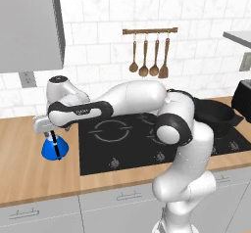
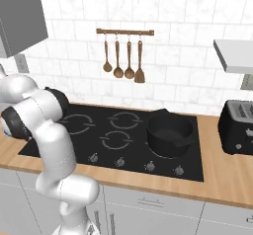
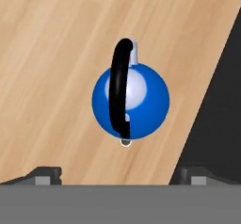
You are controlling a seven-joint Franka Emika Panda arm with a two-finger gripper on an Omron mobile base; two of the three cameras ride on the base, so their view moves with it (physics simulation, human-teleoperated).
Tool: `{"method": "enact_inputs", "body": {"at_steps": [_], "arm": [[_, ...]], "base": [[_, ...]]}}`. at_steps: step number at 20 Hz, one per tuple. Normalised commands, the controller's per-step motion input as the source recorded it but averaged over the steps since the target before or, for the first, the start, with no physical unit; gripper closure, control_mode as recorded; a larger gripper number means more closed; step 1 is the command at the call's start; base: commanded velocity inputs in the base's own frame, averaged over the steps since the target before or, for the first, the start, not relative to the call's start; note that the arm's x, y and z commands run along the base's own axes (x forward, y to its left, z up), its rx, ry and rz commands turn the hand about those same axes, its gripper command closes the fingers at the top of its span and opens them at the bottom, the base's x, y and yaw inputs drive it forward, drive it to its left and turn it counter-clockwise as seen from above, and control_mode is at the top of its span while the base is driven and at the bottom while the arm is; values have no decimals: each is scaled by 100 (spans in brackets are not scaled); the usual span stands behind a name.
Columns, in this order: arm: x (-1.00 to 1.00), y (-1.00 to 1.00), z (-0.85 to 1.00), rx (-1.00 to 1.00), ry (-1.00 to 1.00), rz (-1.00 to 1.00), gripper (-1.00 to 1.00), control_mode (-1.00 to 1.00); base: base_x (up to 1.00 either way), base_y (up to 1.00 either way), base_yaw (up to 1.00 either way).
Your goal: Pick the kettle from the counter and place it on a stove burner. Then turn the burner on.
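The blue cone-shaped kettle stands upright on the wooden counter, just left of the black cooktop. In the hand view I look straight down on the kettle and its black arched handle. My gripper hangs directly above the kettle, fingers pointing down. The gripper is open, with one fingertip on each side and nothing between them. The large double-ring stove burner lies on the cooktop to the kettle's right.
A big black pot sits on the cooktop's right side. A dark toaster stands on the counter beyond it. Knobs line the cooktop's front edge. Wooden utensils hang on the tiled wall. The cooktop edge runs close beside the kettle.
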Motion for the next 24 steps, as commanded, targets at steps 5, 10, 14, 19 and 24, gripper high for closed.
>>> {"method": "enact_inputs", "body": {"at_steps": [5,10,14,19,24], "arm": [[47,7,-33,-1,0,0,-100,-100],[40,18,-21,0,1,0,-100,-100],[-4,12,0,0,0,0,-100,-100],[-15,0,-6,0,0,0,-100,-100],[-20,-12,-19,0,0,-5,-100,-100]], "base": [[0,0,0],[0,0,0],[0,0,0],[0,0,0],[0,0,0]]}}
